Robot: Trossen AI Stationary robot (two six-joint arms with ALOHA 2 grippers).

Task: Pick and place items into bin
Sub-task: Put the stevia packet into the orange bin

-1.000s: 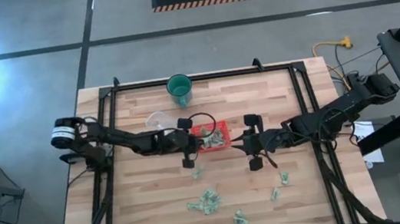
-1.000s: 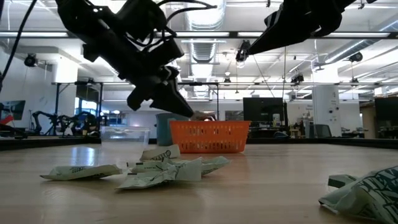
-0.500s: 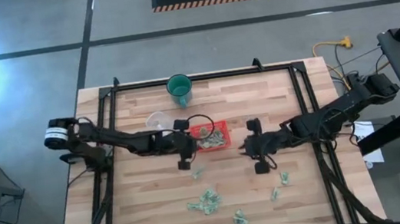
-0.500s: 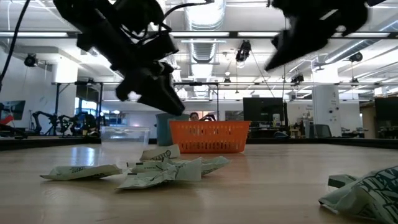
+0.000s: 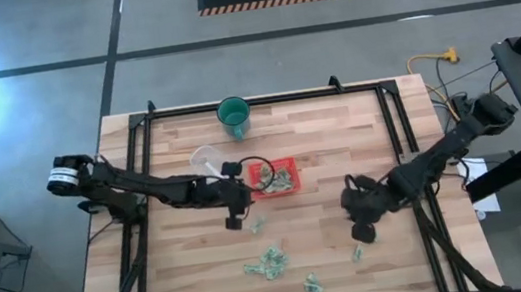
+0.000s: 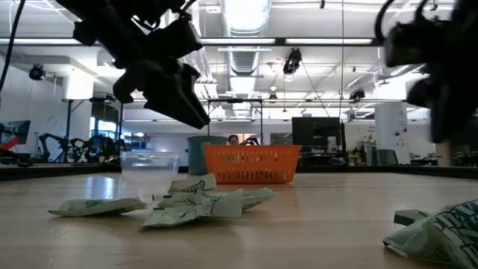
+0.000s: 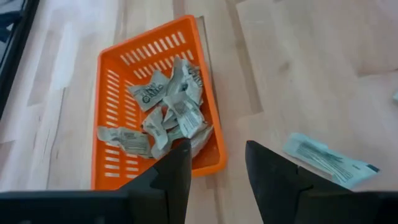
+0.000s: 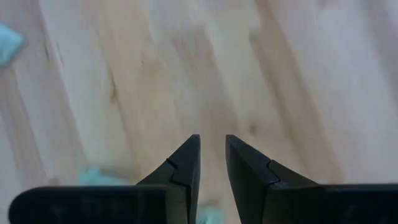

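Several pale-green pieces [image 6: 198,207] lie crumpled at the near edge of the counter [image 5: 197,275], and one more [image 6: 441,228] sits off to the side, close to the low camera. From above we see them scattered – a cluster [image 5: 266,263] in the middle, a single piece [image 5: 311,283] nearer the edge, another [image 5: 358,251] just beside the right arm.

Next comes the right pincer [image 5: 352,213], hanging over bare wood well apart from the red tray. Its wrist camera gives us the right pincer [image 8: 211,155] with fingers narrow, a slim gap between them and nothing in it.

Further in, the left pincer [image 5: 240,194] hovers just beside the tray's edge. We see the left pincer [image 7: 214,155] from its own wrist too – fingers partly open, holding nothing. A flat loose wrapper [image 7: 326,158] lies on the wood near it.

The red tray [image 5: 291,162] sits mid-counter, its slotted wall [image 7: 109,112] plain to see, with a heap of wrappers [image 7: 174,112] inside. At counter height the tray [image 6: 250,164] stands behind the near pieces.

Beyond the left arm we spot the clear round container [image 5: 206,157], near the tray but apart from it. Farthest back stands the green cup [image 5: 233,116], upright near the far edge.
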